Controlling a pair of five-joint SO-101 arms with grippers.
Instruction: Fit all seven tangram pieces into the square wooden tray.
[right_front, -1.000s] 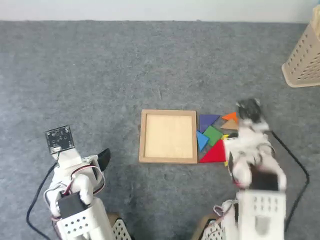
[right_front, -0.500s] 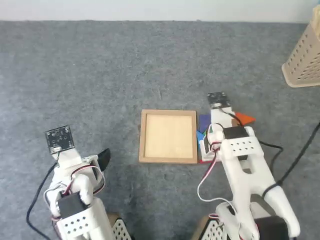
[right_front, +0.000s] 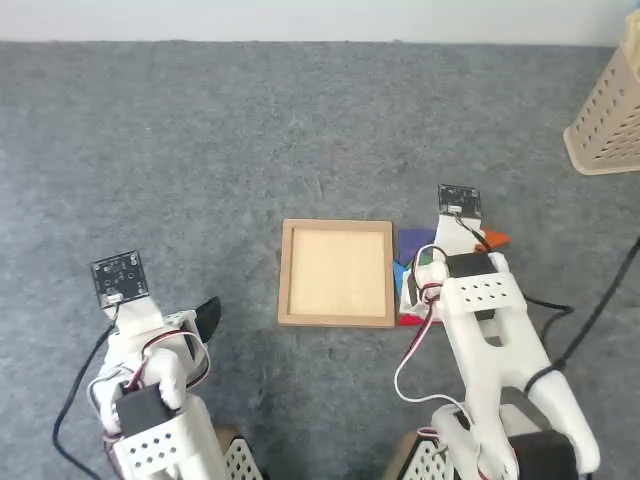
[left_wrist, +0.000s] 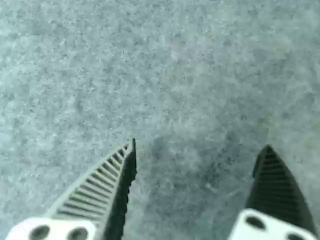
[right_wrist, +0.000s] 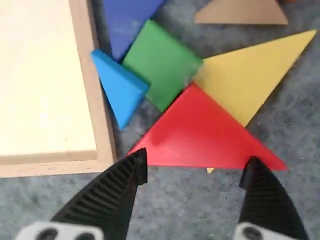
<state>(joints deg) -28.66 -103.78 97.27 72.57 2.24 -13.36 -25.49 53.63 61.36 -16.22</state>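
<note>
The square wooden tray (right_front: 283, 272) lies empty in the middle of the grey carpet. The tangram pieces lie in a cluster just to its right. My right arm (right_front: 470, 290) stretches over them, covering most. A purple triangle (right_front: 412, 240) and an orange piece (right_front: 492, 240) peek out. In the right wrist view my right gripper (right_wrist: 196, 159) hangs open above the red triangle (right_wrist: 200, 135), with the yellow triangle (right_wrist: 250, 75), green square (right_wrist: 161, 62), light blue triangle (right_wrist: 120, 87), dark blue triangle (right_wrist: 127, 20) and a tan piece (right_wrist: 240, 12) beyond. The tray's edge (right_wrist: 92, 90) runs alongside. My left gripper (left_wrist: 199, 147) is open over bare carpet.
A beige perforated basket (right_front: 610, 110) stands at the far right edge. My left arm (right_front: 150, 350) sits at the near left, well away from the tray. Black cables trail near both arm bases.
My right arm has moved left over the tangram pieces, then shifted slightly right. The left arm has not moved.
</note>
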